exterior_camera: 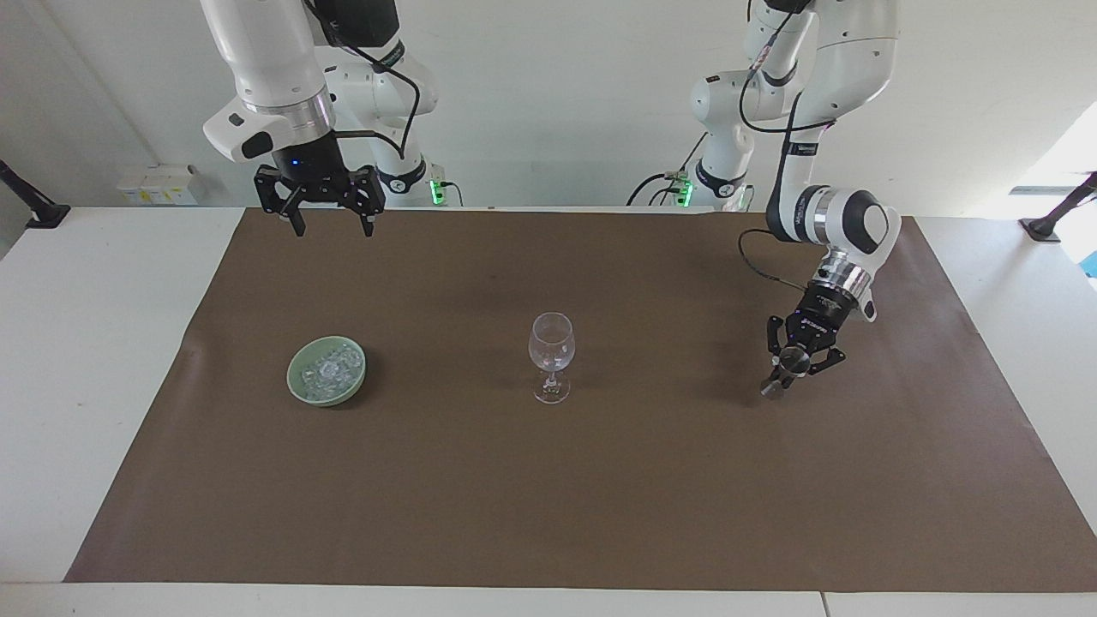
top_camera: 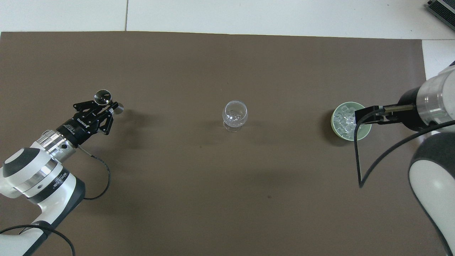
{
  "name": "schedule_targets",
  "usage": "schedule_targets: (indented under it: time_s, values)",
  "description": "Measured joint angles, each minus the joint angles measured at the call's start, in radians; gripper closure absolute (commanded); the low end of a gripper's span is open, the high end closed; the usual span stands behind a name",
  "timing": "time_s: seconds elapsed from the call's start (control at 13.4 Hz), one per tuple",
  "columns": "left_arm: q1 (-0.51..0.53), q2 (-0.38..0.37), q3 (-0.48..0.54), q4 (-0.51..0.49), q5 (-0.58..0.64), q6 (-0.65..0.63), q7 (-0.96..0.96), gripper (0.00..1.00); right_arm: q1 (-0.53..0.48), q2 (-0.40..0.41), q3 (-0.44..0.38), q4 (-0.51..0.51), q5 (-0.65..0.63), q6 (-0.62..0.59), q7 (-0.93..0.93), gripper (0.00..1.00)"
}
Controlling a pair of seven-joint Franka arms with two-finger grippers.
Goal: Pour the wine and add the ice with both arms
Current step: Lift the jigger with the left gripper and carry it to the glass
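You can read only one marking: small white capital letters along the black body of the left arm's black two-finger gripper [top_camera: 108,106] in the overhead view, which look like the brand name ROBOTIQ. The black wrist band of the white jointed left arm [top_camera: 58,176] carries a short line of white lettering, too small to read. The facing view offers you no legible text

A white surface [exterior_camera: 103,360] carries a brown mat [exterior_camera: 600,497]; on the mat stand a green bowl [exterior_camera: 326,370] and a wine glass [exterior_camera: 551,356], well apart
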Motion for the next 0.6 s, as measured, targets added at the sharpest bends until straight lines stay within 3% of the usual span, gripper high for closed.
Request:
schedule_targets:
  time_s: [0.6]
  values:
    - [-0.057, -0.036, -0.257, 0.123, -0.154, 0.329, -0.051, 1.00, 0.000, 0.000, 0.000, 0.000, 0.000, 0.000, 0.000, 0.00]
